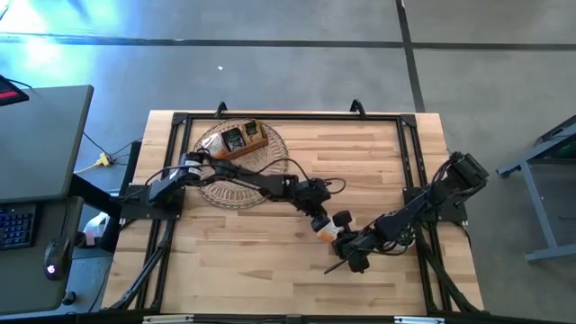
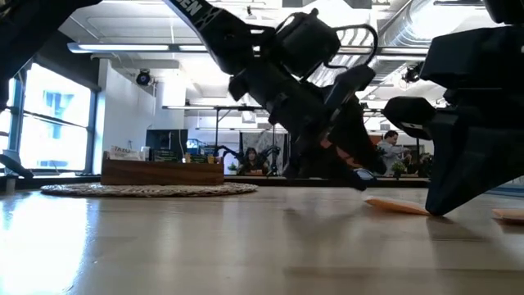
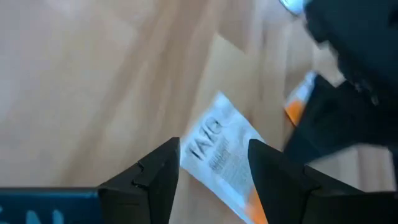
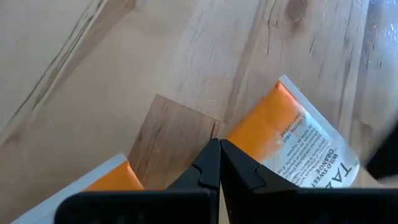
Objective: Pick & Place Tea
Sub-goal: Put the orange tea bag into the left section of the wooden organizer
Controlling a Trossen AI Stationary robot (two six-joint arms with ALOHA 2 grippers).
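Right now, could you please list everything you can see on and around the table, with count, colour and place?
tea sachets: at least two, white with orange, flat on the table's right-middle part between the grippers
wooden box: one, brown, on the mat at the far left, holding dark sachets
round mat: one, pale woven, far left of the table
table: one, light wood
desk with keyboard: one, grey, left of the table
people: a few, far in the room behind
left gripper: open, over a sachet
right gripper: shut, beside the sachets
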